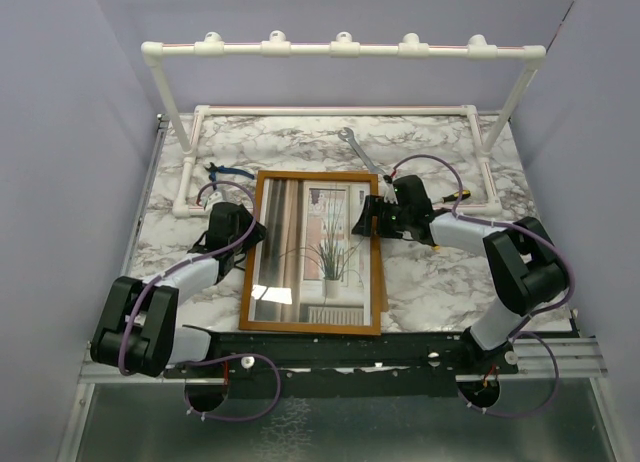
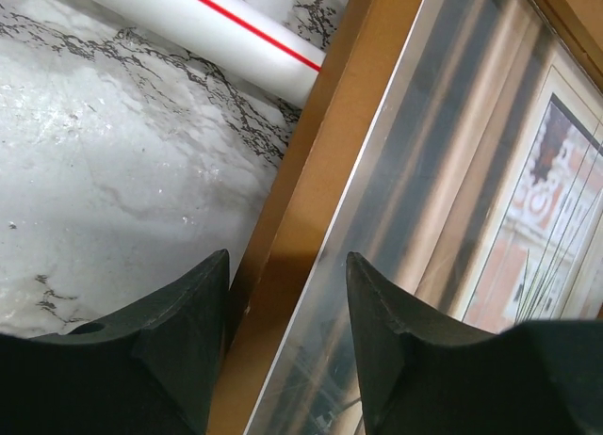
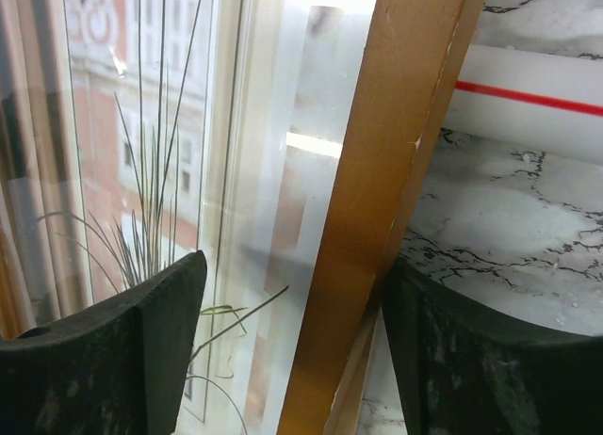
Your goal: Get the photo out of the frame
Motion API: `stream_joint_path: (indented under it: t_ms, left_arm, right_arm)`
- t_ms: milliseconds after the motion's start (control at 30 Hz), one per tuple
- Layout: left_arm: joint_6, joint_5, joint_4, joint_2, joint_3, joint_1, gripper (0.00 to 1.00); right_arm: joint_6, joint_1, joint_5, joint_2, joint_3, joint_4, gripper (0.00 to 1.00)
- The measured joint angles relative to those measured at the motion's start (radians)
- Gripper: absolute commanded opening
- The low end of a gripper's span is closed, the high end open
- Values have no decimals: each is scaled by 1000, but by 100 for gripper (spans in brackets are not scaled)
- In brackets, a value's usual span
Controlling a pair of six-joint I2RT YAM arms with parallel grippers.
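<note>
Marbled white table [image 1: 440,282] and pale violet walls make the scene. At the middle of the table lies the frame [image 1: 310,328], flat, glass side up, its long sides running away from the arm bases. Under the glass sits the photo [image 1: 320,244], fully inside the orange-brown border. One sees the curtains, the window and the thin grassy plant in a white pot. A bright reflection crosses the lower part of the glass.

The left gripper [image 1: 257,230] is at the left long side of the frame, in the far half. Its jaws are apart and stand astride the wooden border. In the left wrist view one finger [image 2: 179,341] is over the marble just outside the wood, the other finger [image 2: 396,341] is over the glass. The right gripper [image 1: 368,220] is at the opposite long side, also in the far half, and is released too. In the right wrist view one finger [image 3: 141,350] hangs over the glass by the plant and the other finger [image 3: 471,360] over the marble, with the border between them.

Farther out, a silver wrench [image 1: 357,148] lies beyond the frame's far right corner, and a blue-handled tool [image 1: 226,170] lies beyond the far left corner. A white pipe rack [image 1: 340,50] stands over the far part of the table, with its base tubes on the marble.
</note>
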Motion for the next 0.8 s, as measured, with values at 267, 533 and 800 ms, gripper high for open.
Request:
stream_joint_path:
  t_ms: [267, 533, 800]
  left_arm:
    - [-5, 41, 29, 33, -2, 23, 42]
    - [0, 72, 62, 48, -13, 40, 37]
    - [2, 80, 87, 110, 32, 45, 36]
  right_arm:
    - [26, -44, -41, -4, -37, 39, 51]
    - [53, -92, -74, -4, -56, 64, 35]
    - [60, -109, -69, 26, 2, 59, 35]
